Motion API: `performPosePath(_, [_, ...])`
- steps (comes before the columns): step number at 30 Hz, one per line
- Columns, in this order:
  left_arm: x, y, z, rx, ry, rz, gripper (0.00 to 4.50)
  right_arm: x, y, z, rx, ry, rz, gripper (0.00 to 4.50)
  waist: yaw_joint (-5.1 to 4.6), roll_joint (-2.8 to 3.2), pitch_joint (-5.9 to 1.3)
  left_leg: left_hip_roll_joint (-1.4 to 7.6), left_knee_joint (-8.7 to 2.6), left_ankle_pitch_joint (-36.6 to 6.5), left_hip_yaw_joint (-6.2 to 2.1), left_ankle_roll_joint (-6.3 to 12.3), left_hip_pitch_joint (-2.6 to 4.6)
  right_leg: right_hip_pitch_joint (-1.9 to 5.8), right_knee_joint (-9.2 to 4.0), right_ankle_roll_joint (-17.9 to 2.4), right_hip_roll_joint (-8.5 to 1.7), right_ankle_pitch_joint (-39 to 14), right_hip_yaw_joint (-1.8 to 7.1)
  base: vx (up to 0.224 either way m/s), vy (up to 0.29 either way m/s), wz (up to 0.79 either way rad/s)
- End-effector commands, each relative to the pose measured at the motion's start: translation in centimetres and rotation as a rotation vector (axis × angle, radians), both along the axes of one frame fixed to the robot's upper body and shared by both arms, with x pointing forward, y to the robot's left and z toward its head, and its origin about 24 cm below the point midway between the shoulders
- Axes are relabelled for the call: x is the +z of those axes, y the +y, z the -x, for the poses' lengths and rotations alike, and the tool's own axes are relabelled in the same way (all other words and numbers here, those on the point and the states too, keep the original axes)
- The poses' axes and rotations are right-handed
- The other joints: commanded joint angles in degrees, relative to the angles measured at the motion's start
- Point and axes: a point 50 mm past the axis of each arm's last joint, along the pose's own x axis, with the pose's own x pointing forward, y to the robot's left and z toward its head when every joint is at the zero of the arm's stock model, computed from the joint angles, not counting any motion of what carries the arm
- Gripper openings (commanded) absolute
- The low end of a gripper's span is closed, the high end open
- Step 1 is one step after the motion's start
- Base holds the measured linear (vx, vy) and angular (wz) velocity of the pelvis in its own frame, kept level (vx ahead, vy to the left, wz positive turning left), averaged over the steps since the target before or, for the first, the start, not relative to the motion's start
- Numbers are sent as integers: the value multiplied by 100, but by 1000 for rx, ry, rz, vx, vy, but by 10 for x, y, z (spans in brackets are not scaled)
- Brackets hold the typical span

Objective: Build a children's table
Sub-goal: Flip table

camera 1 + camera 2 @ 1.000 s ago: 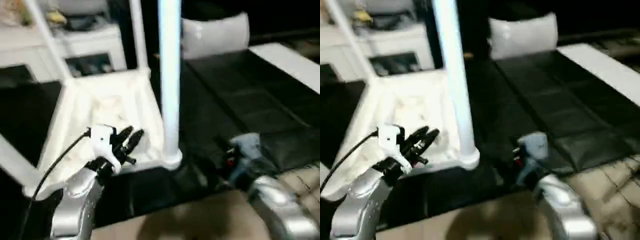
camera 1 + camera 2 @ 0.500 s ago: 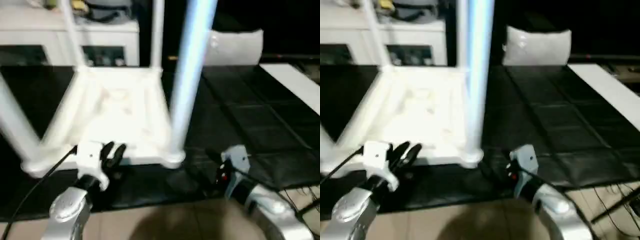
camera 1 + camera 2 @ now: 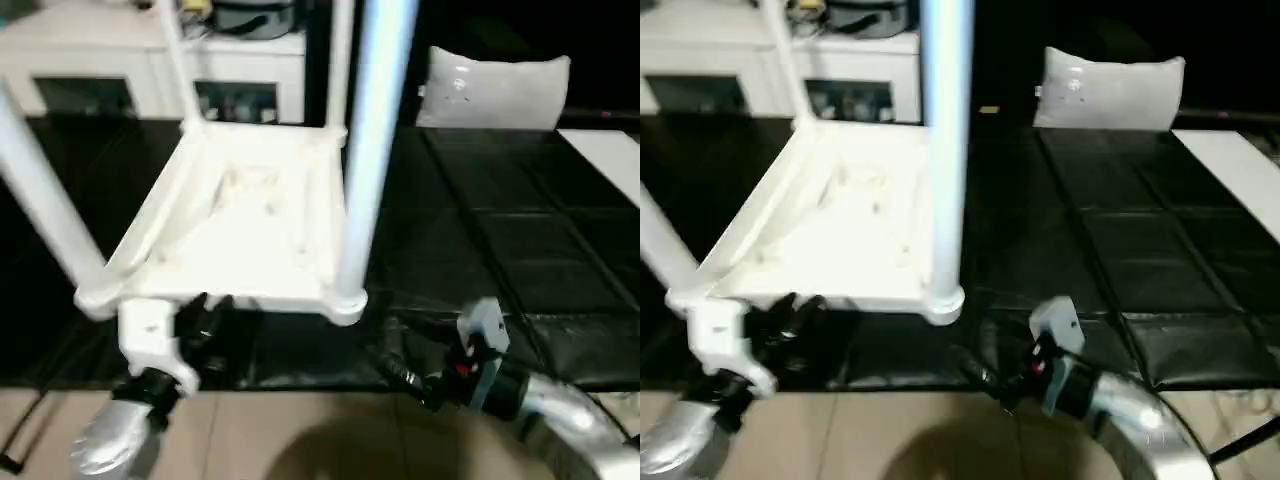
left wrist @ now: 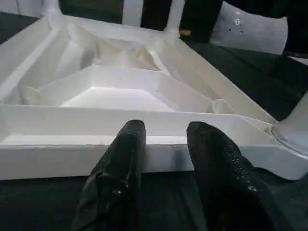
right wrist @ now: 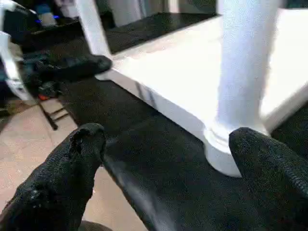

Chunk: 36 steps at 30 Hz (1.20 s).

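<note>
Left eye: the white table (image 3: 250, 215) lies upside down on the black work table (image 3: 500, 240), ribbed underside up, four legs (image 3: 372, 140) standing in the corner sockets. The left gripper (image 3: 200, 322), half-spread and holding nothing, now sits lower, at the near rim; earlier it hovered over the underside.

Left wrist: two black fingers (image 4: 122, 159) just short of the rim.

Right wrist: the right gripper (image 5: 163, 154) spread wide near one leg's socket, empty.

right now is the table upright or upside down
Upside down: the table lies top-down on the black work table, ribbed underside showing, legs rising from the corner sockets.
</note>
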Motion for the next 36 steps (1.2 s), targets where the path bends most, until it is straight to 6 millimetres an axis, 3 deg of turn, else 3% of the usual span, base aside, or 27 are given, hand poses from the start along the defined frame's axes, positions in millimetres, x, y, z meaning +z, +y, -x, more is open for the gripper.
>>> performPosePath(1, [0,7,0,67,-13,-21,185,3,6,-4,62,8,-25,450,-5,62,-83,217,-559,-1756,-31,233,-98,141,-659,-568,-461,-1907,287,-12,51,0])
performPosePath(4, [-2,15,2,128,-13,-45,185,3,17,-13,113,-14,-28,450,-23,73,-124,219,-549,-1563,-18,221,-109,157,-628,-686,-480,-1477,294,0,0,0])
performPosePath(6, [-4,23,6,196,-22,-50,185,5,32,-21,160,-26,-44,450,-6,32,-138,216,-533,-1356,12,237,-117,154,-598,-768,-493,-1178,310,0,0,0])
performPosePath(7, [-3,26,8,210,-26,-63,185,5,36,-23,165,-33,-47,450,-1,38,-152,220,-532,-1268,12,234,-123,166,-587,-779,-501,-1069,309,0,0,0])
performPosePath(8, [-3,27,9,220,-28,-63,185,6,39,-25,158,-35,-54,450,4,-40,-156,222,-520,-1112,37,263,-128,169,-589,-778,-501,-892,316,0,0,0])
performPosePath(10, [1,29,11,202,-56,-50,185,8,44,-30,141,-38,-76,450,42,13,-184,229,-506,-814,36,276,-118,168,-530,-837,-514,-547,326,0,0,0])
performPosePath(12, [3,27,12,157,-68,-43,185,7,45,-34,115,-38,-72,450,100,-13,-177,238,-503,-596,48,271,-106,171,-493,-880,-502,-164,320,0,0,0])
performPosePath(16, [4,29,12,109,-71,-57,185,4,44,-42,61,-48,-50,450,143,-3,-159,237,-530,-705,60,175,-97,170,-492,-842,-514,-201,322,0,0,0])
performPosePath(19, [8,40,16,-26,-78,-84,185,-3,33,-63,-155,-78,9,450,130,20,-129,206,-568,-1083,72,28,-82,133,-539,-772,-514,-780,329,0,0,0])
performPosePath(22, [9,46,18,-70,-66,-103,185,-2,26,-66,-219,-82,5,450,124,35,-115,213,-584,-1293,72,-30,-67,122,-558,-696,-507,-1070,342,0,0,0])
performPosePath(27, [12,63,23,-120,-48,-135,195,0,7,-66,-340,-102,10,450,140,52,-129,219,-589,-1180,85,6,-61,112,-525,-694,-495,-818,351,0,0,0])
performPosePath(28, [13,66,24,-125,-46,-137,204,1,3,-66,-357,-103,13,450,128,18,-128,227,-587,-1124,92,17,-67,122,-514,-723,-487,-675,344,0,0,0])
performPosePath(29, [13,67,25,-129,-42,-141,204,0,0,-66,-372,-104,17,450,135,41,-128,218,-585,-1110,98,28,-68,120,-505,-739,-487,-641,343,0,0,0])
performPosePath(30, [14,70,26,-135,-35,-149,223,0,-4,-66,-398,-106,25,450,140,13,-125,214,-589,-1103,100,49,-72,124,-503,-731,-492,-674,346,0,0,0])
performPosePath(31, [16,76,26,-147,-28,-172,232,-1,-15,-67,-458,-109,45,450,132,-58,-129,207,-587,-1030,113,80,-75,125,-505,-705,-490,-690,346,0,0,0])
performPosePath(32, [16,76,26,-147,-28,-172,232,-1,-15,-67,-458,-109,45,450,146,-23,-137,205,-584,-992,109,77,-68,117,-494,-697,-492,-684,347,0,0,0])
performPosePath(36, [17,91,24,-206,0,-215,265,-5,-31,-71,-528,-117,97,450,133,-34,-130,192,-578,-922,134,88,-51,94,-498,-680,-474,-627,349,0,0,0])
